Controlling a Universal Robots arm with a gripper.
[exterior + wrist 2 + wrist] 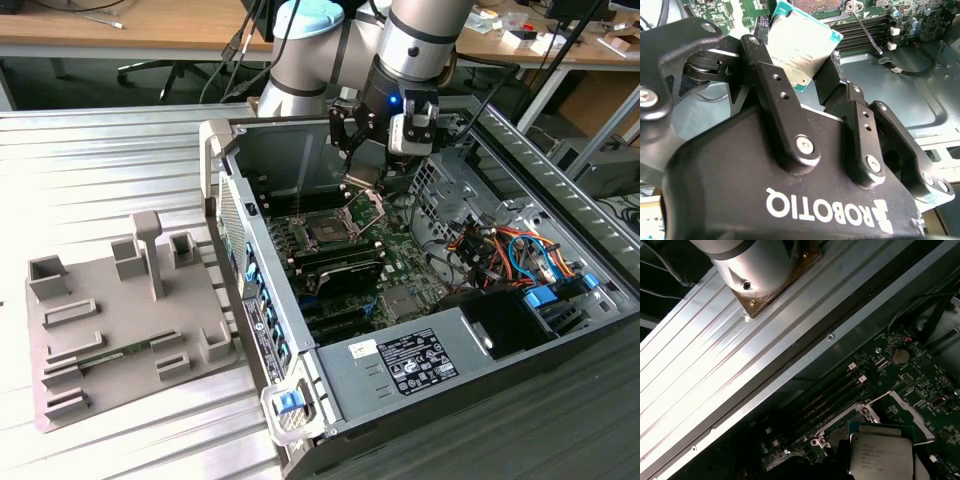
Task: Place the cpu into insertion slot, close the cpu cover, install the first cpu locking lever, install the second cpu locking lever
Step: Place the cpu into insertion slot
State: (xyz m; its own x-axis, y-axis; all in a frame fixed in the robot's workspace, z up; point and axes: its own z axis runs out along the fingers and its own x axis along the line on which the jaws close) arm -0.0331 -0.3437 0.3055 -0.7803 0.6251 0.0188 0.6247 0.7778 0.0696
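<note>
Early days here: the gripper (796, 60) pinches the cpu (881, 455) just above the slot (328, 229) mid-board in the case (228, 165), the cover (366, 208) stands open, and seating, closing and both levers look undone.

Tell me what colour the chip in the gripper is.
Silvery-grey top, green rim; the cpu shows best in the second wrist view.
</note>
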